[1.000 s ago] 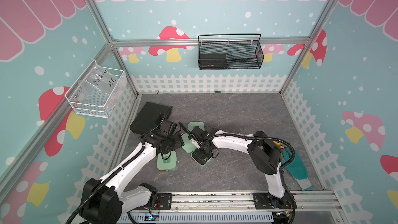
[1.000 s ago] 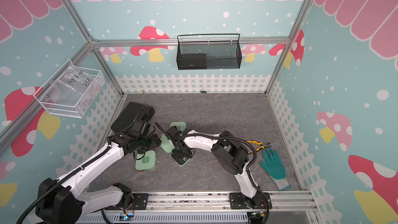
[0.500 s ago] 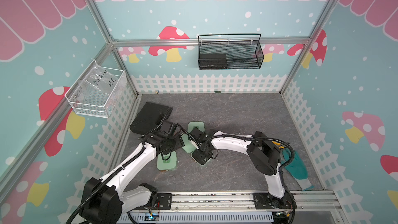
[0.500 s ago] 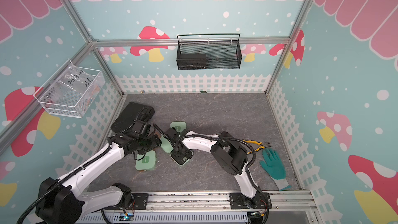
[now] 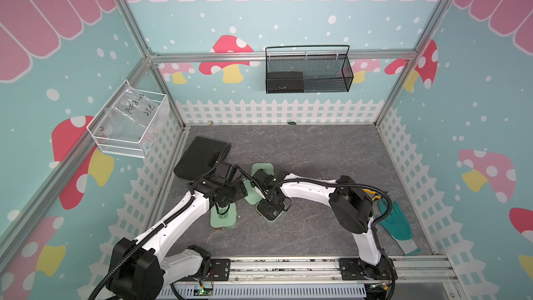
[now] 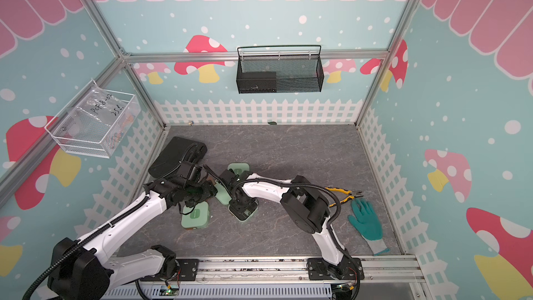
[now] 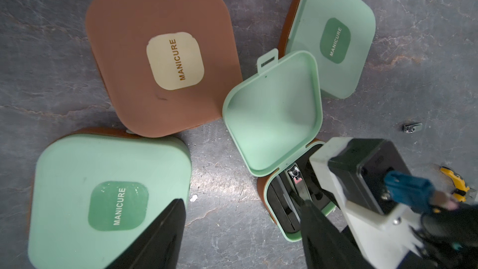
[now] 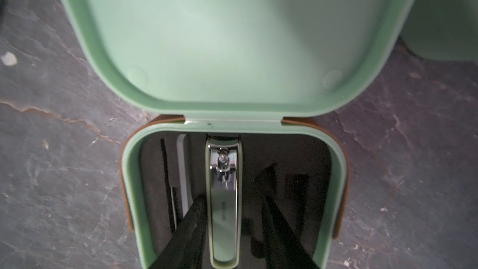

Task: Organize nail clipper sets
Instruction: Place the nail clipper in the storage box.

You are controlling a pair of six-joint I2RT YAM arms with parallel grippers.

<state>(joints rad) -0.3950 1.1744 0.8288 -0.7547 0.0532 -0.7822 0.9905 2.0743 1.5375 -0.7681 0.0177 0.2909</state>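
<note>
Though apart, right fingers [image 8: 191,229] astride silver clipper [image 8: 224,203] in open mint case [image 8: 338,177]; left fingers [image 7: 160,236] wide.

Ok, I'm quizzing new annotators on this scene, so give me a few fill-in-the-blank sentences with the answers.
The open case is coloured ___. The brown case bears the word ___. The right gripper straddles a silver ___ in the black insert.
Answers: mint green; MANICURE; nail clipper.
</note>
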